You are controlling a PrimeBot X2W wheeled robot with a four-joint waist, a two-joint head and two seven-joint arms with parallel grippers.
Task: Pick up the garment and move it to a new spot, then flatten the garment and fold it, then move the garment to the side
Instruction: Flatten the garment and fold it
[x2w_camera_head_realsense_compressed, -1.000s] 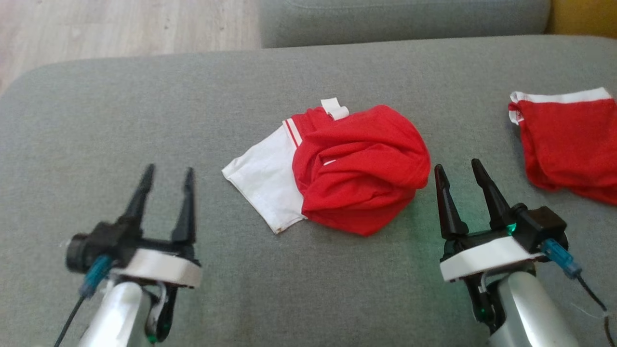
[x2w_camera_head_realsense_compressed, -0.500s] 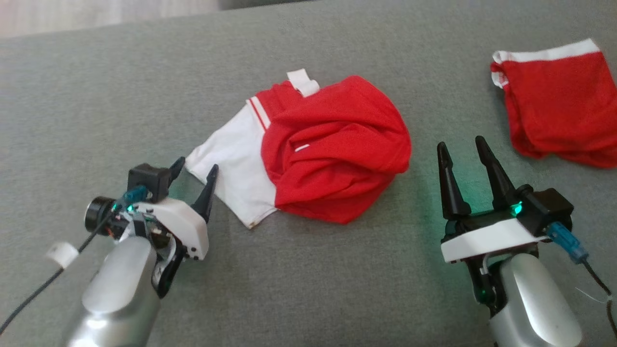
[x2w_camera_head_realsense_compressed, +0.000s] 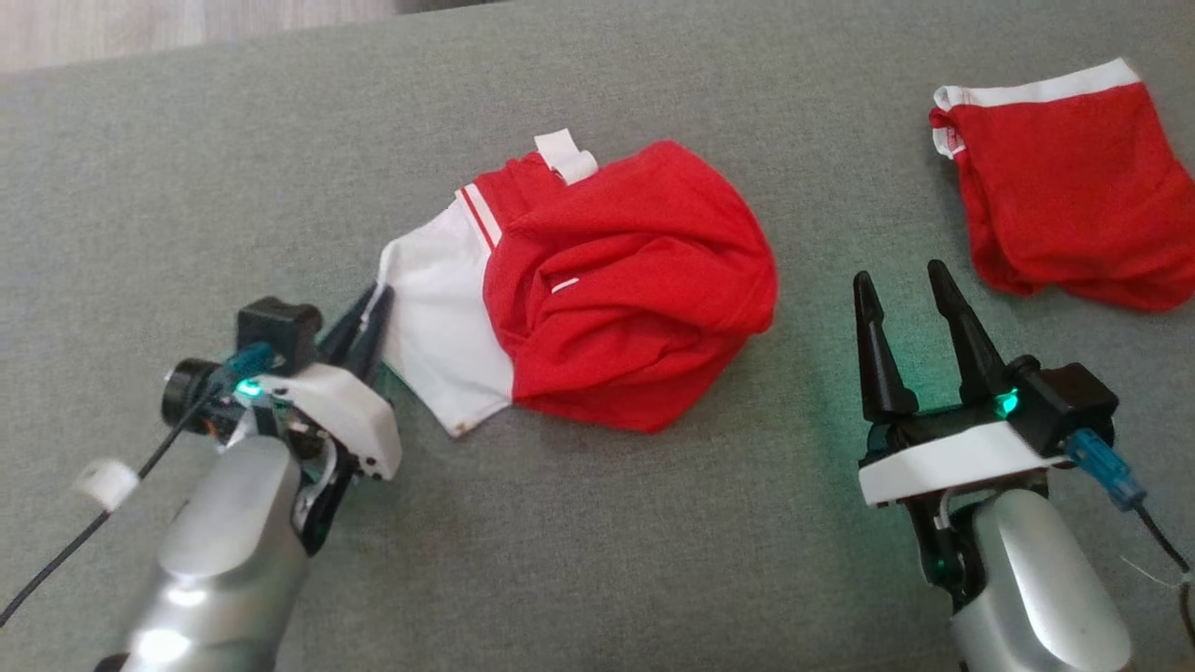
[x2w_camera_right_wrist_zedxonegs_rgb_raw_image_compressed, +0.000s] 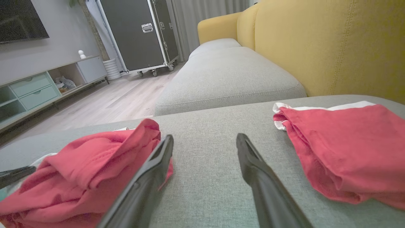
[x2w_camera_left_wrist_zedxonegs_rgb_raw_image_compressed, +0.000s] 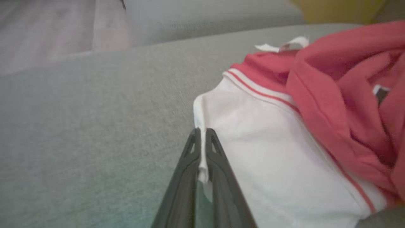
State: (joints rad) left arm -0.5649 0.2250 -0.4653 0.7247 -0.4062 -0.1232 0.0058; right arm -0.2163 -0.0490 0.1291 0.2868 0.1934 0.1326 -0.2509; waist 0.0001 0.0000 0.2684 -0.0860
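Note:
The garment (x2w_camera_head_realsense_compressed: 635,280) is a crumpled red shirt with a white sleeve, lying in the middle of the grey cushion (x2w_camera_head_realsense_compressed: 607,541). My left gripper (x2w_camera_head_realsense_compressed: 373,303) is shut on the sleeve's left corner; in the left wrist view a thin fold of white cloth (x2w_camera_left_wrist_zedxonegs_rgb_raw_image_compressed: 202,158) is pinched between the closed fingers (x2w_camera_left_wrist_zedxonegs_rgb_raw_image_compressed: 218,164), and the garment (x2w_camera_left_wrist_zedxonegs_rgb_raw_image_compressed: 269,152) spreads to the right. My right gripper (x2w_camera_head_realsense_compressed: 896,275) stands open to the right of the garment, apart from it. In the right wrist view the garment lies to the left of the open right gripper (x2w_camera_right_wrist_zedxonegs_rgb_raw_image_compressed: 204,141).
A second red garment (x2w_camera_head_realsense_compressed: 1055,187) with a white band lies at the far right of the cushion, also seen as a red pile (x2w_camera_right_wrist_zedxonegs_rgb_raw_image_compressed: 341,145). A yellow backrest (x2w_camera_right_wrist_zedxonegs_rgb_raw_image_compressed: 316,41) rises on the right. Wooden floor (x2w_camera_head_realsense_compressed: 140,23) lies beyond the cushion's far edge.
The head camera tilted down and closer. My left gripper moved forward and right to the white sleeve corner and closed on it. The right gripper stayed open.

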